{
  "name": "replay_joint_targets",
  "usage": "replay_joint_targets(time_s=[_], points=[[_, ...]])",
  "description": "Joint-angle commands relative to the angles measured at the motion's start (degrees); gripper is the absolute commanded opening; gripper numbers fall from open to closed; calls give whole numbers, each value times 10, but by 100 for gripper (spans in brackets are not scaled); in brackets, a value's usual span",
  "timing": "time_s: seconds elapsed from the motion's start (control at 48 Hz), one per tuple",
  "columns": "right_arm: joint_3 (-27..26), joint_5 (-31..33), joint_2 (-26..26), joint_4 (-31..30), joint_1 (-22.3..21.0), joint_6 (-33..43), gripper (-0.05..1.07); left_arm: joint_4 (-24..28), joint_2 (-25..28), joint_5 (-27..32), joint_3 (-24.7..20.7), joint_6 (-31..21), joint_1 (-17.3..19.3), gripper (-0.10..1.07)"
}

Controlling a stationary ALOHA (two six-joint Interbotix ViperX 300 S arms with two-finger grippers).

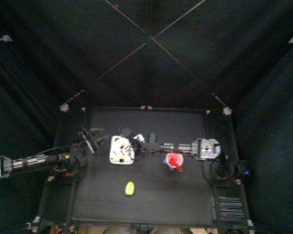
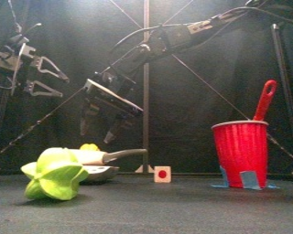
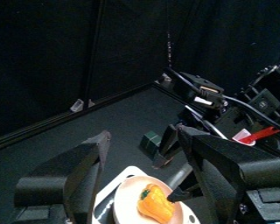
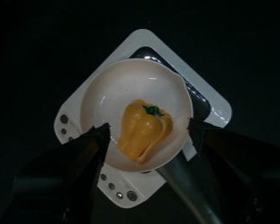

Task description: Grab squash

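Ok, status, left to right. Left gripper (image 3: 143, 144) is raised off the table on the left side, jaws spread, holding nothing. Its wrist camera looks across at the white blocky base with a round white bowl (image 1: 121, 151), so it reads as parked rather than working.

In the bowl sits a yellow-orange plastic bell pepper (image 4: 143, 129), stalk up. That's the target, the "squash" of the job.

Right gripper (image 2: 103, 111) has reached across the middle and hangs directly over that bowl. Its jaws are apart, one on either side of the pepper in its own wrist view, gripping nothing. My read is that it's lined up on the right item.

The small elongated yellow star fruit (image 1: 131, 189) lies alone on the black table (image 1: 192, 196), near the front edge and well apart from both grippers, closer to the front than the bowl. The yellow-green lump close to the front camera is probably the same piece seen end-on, but I can't confirm that. It's lying flat with clear space around it.

Further right, a small white cube with a red dot (image 2: 163, 173) is on the table. Then there's a red ribbed plastic cup (image 2: 240, 154) with a red spoon (image 2: 265, 99) standing in it, leaning on the rim. Neither is in the way.

Task judgement: already reaching for the squash; the right arm needs to go down and close on the pepper.
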Motion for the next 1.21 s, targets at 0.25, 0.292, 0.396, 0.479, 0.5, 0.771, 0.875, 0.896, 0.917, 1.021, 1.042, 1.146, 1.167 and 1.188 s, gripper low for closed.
replay_joint_targets(time_s=[0.25,0.292,0.396,0.479,0.5,0.771,0.875,0.896,0.917,1.021,1.042,1.146,1.167,1.188], points=[[-24,-2,-14,-7,7,-1,100,2,2,-2,-6,1,2,96],[-25,-2,-14,-8,7,-1,100,2,2,-3,-7,1,3,96],[-25,-2,-10,-9,9,-1,100,2,2,-2,-6,1,4,96],[-25,-2,-5,-8,11,-1,100,2,2,-2,-6,1,4,96],[-25,-2,-3,-7,11,-1,100,1,2,-2,-6,1,4,96],[-32,1,15,-1,13,0,100,1,2,-2,-6,1,4,96],[-34,7,18,-1,14,0,100,2,2,-2,-6,1,4,96],[-34,7,18,-1,14,0,100,1,2,-2,-6,1,4,96],[-35,8,20,-1,13,0,100,1,2,-3,-6,1,4,96],[-38,9,25,0,13,0,100,1,2,-2,-6,1,4,96],[-38,9,26,0,13,0,100,1,2,-2,-6,1,4,96],[-41,9,32,1,12,0,100,1,2,-3,-6,1,4,96],[-42,9,33,2,12,0,100,1,2,-2,-6,1,4,96],[-43,9,34,3,11,0,100,2,2,-3,-6,1,4,96]])
